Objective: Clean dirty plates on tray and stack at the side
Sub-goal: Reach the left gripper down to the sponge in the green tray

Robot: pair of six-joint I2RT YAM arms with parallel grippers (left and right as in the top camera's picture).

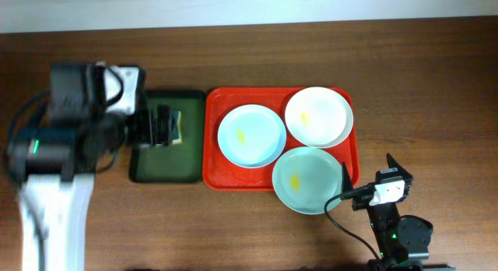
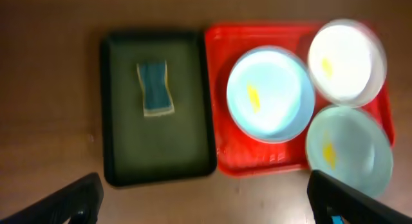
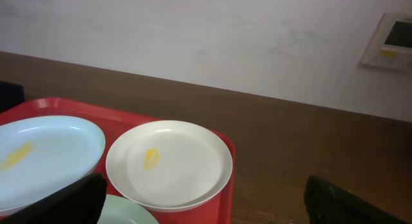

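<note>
Overhead, three plates are crowding the red tray [image 1: 214,176] at mid-counter [image 1: 436,84]. The pale blue plate [image 1: 250,135] is lying at its left, the cream-white plate [image 1: 318,116] in the far right corner, and the pale green plate [image 1: 308,179] is hanging over the near rim. Each is showing a yellow smear [image 1: 243,135]. Just left, a dark green tray [image 1: 167,168] is holding a sponge [image 2: 155,89], and the left tool [image 1: 163,124] is hovering above it, jaws spread wide. The right tool [image 1: 369,171] is sitting just beside the green plate, likewise released.
</note>
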